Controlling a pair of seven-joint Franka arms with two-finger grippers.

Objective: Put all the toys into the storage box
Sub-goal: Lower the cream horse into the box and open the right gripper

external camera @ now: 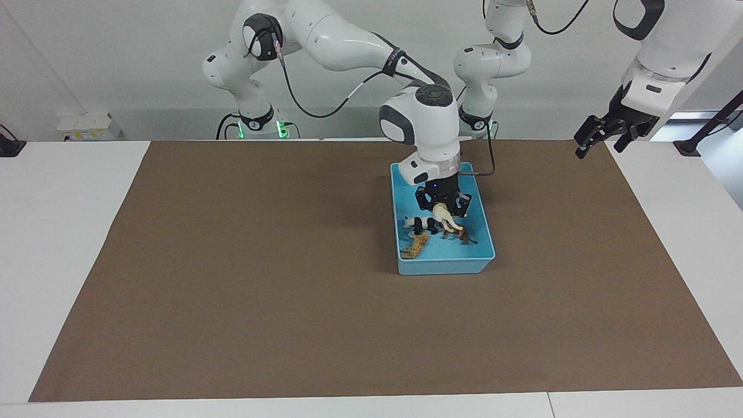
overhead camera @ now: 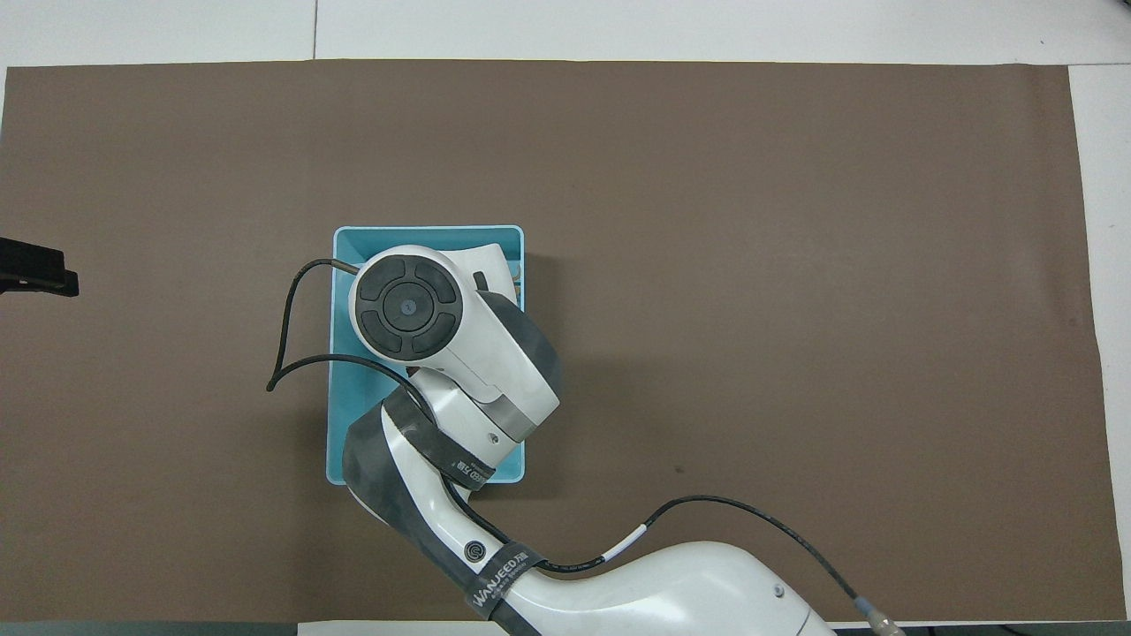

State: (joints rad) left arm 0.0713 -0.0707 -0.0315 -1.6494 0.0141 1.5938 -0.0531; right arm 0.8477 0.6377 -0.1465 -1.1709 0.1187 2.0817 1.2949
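Observation:
The light blue storage box (external camera: 446, 266) stands on the brown mat, toward the left arm's end; it also shows in the overhead view (overhead camera: 424, 237). In it lie the black-and-white panda (external camera: 419, 223), the orange tiger (external camera: 415, 245) and the brown lion (external camera: 457, 234). My right gripper (external camera: 444, 210) reaches down into the box and is opening to let go of the cream-white horse (external camera: 446, 217), tilted just above the lion. In the overhead view the right arm hides the toys. My left gripper (external camera: 602, 138) waits open and empty, raised over the mat's corner at its own end.
The brown mat (external camera: 261, 261) covers most of the white table. A black cable (overhead camera: 292, 353) from the right arm loops out beside the box. A black stand (external camera: 691, 145) sits off the mat near the left arm.

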